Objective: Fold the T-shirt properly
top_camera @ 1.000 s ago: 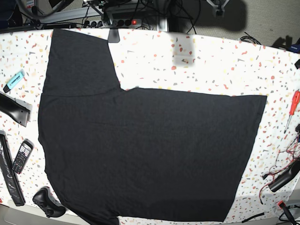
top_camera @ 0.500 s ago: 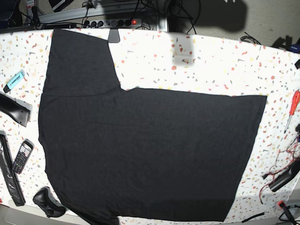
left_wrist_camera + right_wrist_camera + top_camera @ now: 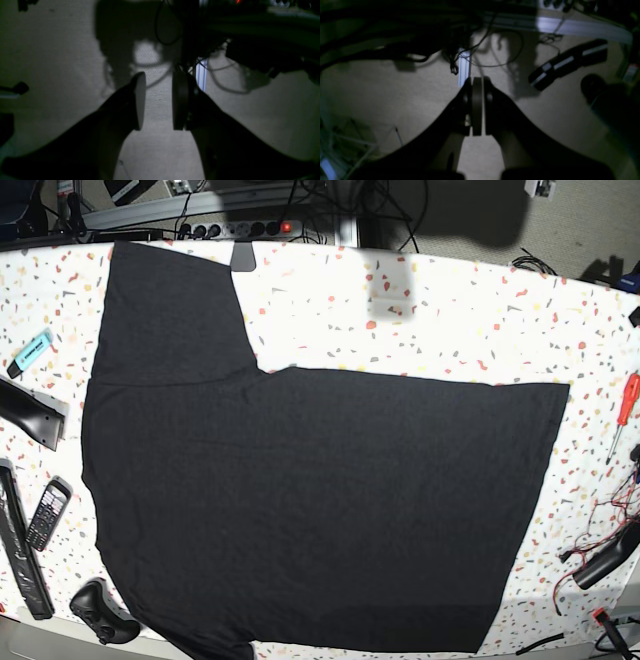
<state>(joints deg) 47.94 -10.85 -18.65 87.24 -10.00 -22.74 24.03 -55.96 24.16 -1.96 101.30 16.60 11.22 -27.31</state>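
Left gripper (image 3: 156, 101): jaws apart at a moderate gap, nothing between them, only grey floor and cables behind. Right gripper (image 3: 477, 107): pads pressed flat together, empty. Both wrist views look off the table, and only the arms' tips show at the top edge of the base view, so we judge both are moving just beyond the far table edge.

The T-shirt (image 3: 320, 500) lies flat on the speckled table (image 3: 450, 310), plain black side up. One sleeve (image 3: 170, 310) runs to the far left; the hem edge is on the right; the near-left sleeve hangs off the near table edge. No fold made yet, as we read it.

How we'd do the first fold well:
- Right gripper has to open before descent; it can't pinch shut as it is.
- Pinch at fabric edges, not mid-panel: far sleeve seam with one arm, hem corner with the other.
- Take a single layer's edge cleanly, lift low, carry both ends at equal pace so the crease stays straight.
- Watch the clutter: phone (image 3: 47, 513) and black controller (image 3: 100, 610) just beside the left edge, red screwdriver (image 3: 625, 412) on the right, highlighter (image 3: 30, 352) far left.
- Pull the overhanging near sleeve onto the table first.
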